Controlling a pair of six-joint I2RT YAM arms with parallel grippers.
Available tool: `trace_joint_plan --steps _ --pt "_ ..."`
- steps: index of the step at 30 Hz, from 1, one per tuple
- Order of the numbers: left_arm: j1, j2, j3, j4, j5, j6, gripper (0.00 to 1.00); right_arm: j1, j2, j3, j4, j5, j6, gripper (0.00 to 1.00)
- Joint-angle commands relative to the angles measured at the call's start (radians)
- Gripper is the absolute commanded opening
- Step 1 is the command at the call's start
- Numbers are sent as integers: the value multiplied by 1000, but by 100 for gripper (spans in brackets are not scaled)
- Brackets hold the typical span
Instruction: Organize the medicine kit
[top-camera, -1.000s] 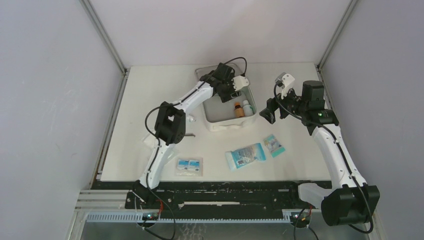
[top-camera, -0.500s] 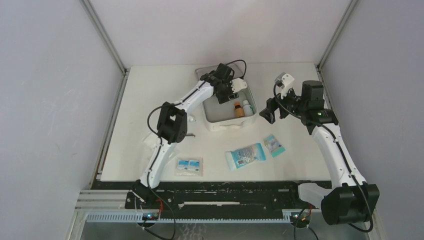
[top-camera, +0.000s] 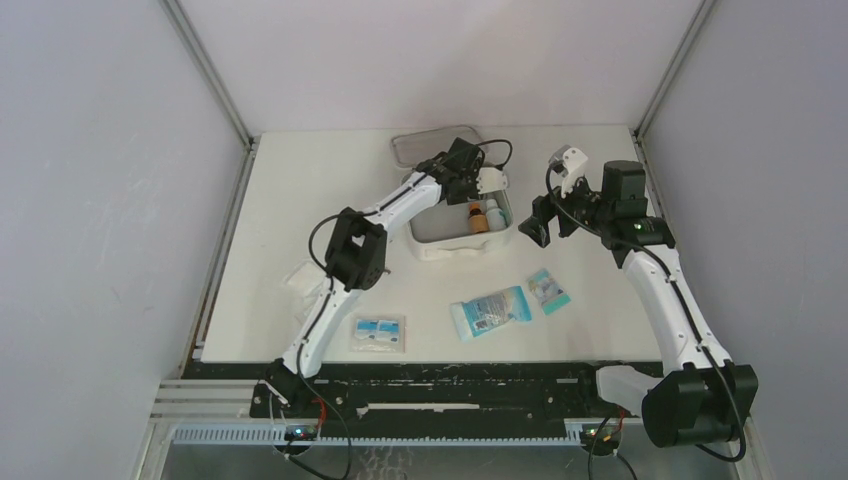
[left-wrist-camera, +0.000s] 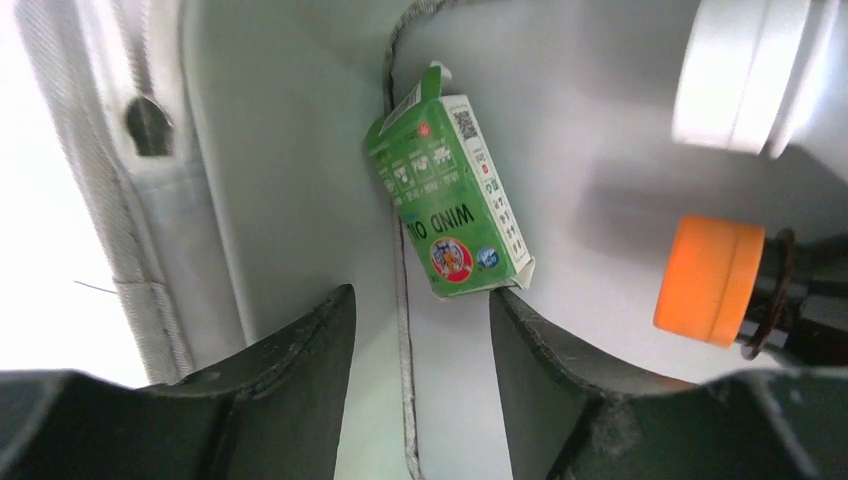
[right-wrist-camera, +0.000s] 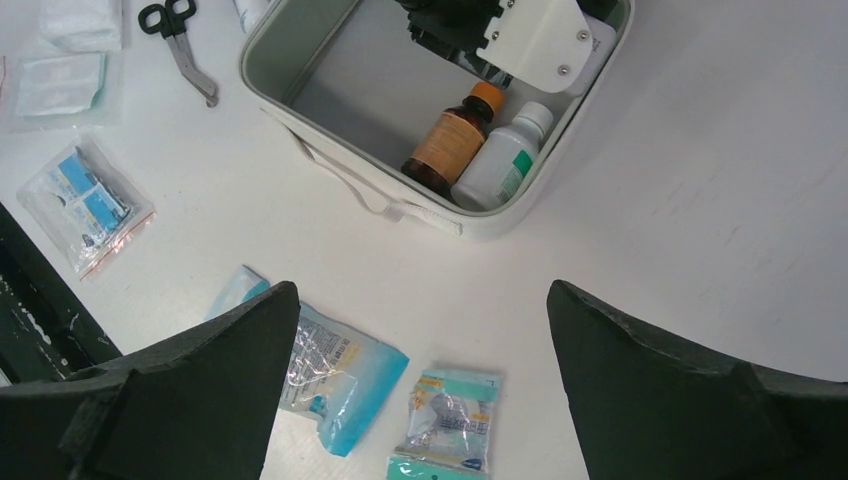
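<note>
Since a second ago, the left arm (top-camera: 392, 205) has been kept reaching into the medicine kit (top-camera: 462, 247), which is set at the far middle of the tabletop (top-camera: 300, 190), its lid (top-camera: 435, 143) laid open behind. The left tool (left-wrist-camera: 420, 295) is held low inside it, jaws parted and empty over one green box (left-wrist-camera: 450, 195); the right tool (right-wrist-camera: 422, 290) is kept wide and empty just right of the kit. Two bottles are counted inside, one brown bottle (right-wrist-camera: 445, 145) and one white bottle (right-wrist-camera: 500, 160), and five packets (top-camera: 490, 311) are counted nearer.
</note>
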Motion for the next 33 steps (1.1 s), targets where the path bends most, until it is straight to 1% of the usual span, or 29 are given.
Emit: trace_joint_plan --steps 1,6,10,14,22,26,31,33 --pt "-2 -12 -2 179 -51 57 56 -2 8 31 20 -4 4 93" --pt "-10 -24 -6 207 -53 64 54 -3 10 33 12 -6 0 93" --pt "-12 -94 -91 213 -48 64 56 -2 5 33 13 -9 2 93" --pt "-11 -216 -249 241 -53 51 62 -3 -5 33 13 -10 4 93" --pt "-6 -424 -432 185 -77 -53 80 -4 -35 33 16 -10 6 93" --pt "0 -549 -544 183 -95 -99 88 -2 -35 33 18 -13 7 93" --pt "29 -738 -706 170 -89 -189 95 -2 -33 33 31 -1 28 93" --pt "50 -805 -763 140 -73 -235 97 -2 -34 36 28 -5 29 93"
